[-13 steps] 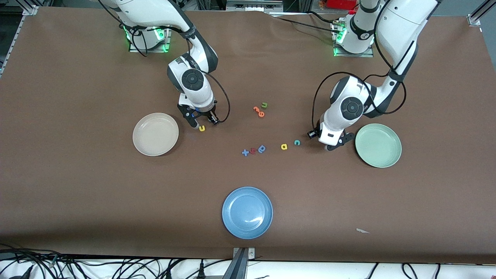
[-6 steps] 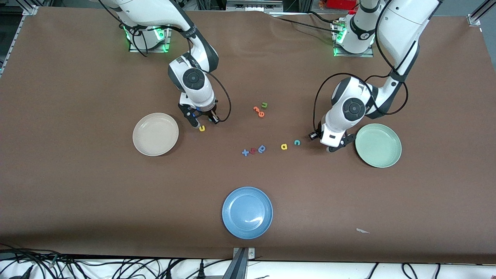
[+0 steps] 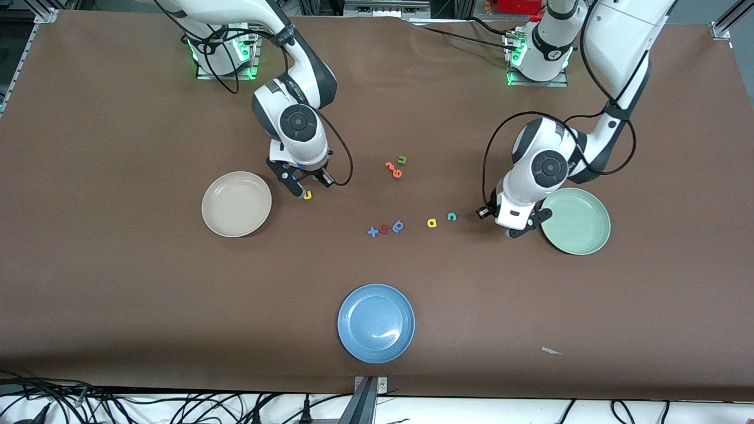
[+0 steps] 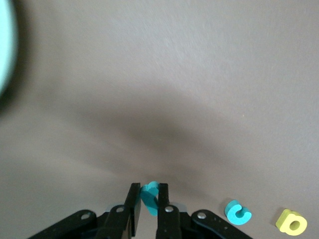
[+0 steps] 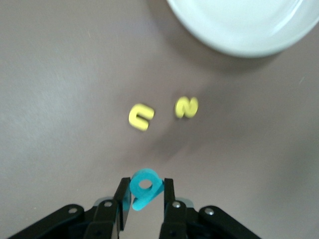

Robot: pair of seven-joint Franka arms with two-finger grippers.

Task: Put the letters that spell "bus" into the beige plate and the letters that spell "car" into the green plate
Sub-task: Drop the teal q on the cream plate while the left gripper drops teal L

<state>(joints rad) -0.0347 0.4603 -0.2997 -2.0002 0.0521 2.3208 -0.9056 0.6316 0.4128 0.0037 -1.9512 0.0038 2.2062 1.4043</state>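
Observation:
My right gripper is shut on the teal "b", well above the table beside the beige plate. Below it lie the yellow "u" and the yellow "s". My left gripper is shut on the teal "r", low over the table still short of the green plate. The teal "c" and the yellow "a" lie on the table beside it, toward the middle.
A green "u" and orange pieces lie mid-table. A blue "x", a red piece and a blue letter sit in a row nearer the camera. A blue plate stands near the front edge.
Both grippers have closed on their letters. The left gripper has shifted with the "r" toward the green plate; the right gripper has risen slightly with the "b".

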